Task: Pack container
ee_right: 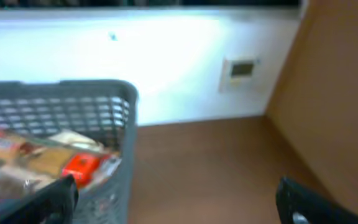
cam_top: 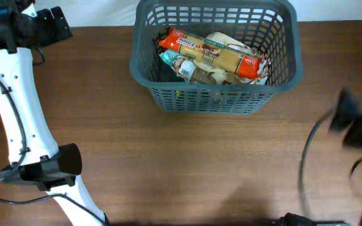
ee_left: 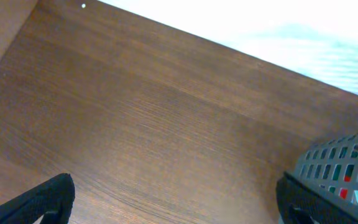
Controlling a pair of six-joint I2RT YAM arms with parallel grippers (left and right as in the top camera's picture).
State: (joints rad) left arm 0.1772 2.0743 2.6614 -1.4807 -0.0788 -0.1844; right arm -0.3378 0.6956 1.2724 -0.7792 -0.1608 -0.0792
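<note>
The container (cam_top: 213,99), a dark grey slotted basket, stands at the back middle of the table. It holds several packets, topmost a long orange-ended packet (cam_top: 209,51). It also shows in the left wrist view (ee_left: 340,168) and the right wrist view (ee_right: 92,99). My left gripper (ee_left: 176,202) is open and empty over bare wood at the far left, away from the basket. My right gripper (ee_right: 179,199) is open and empty, to the right of the basket. In the overhead view the right arm (cam_top: 357,125) is a blur at the right edge.
The wooden table (cam_top: 187,163) runs to a white wall at the back (ee_right: 166,56). A brown panel (ee_right: 340,93) stands at the right side. The left arm's white links (cam_top: 17,107) cross the left of the table.
</note>
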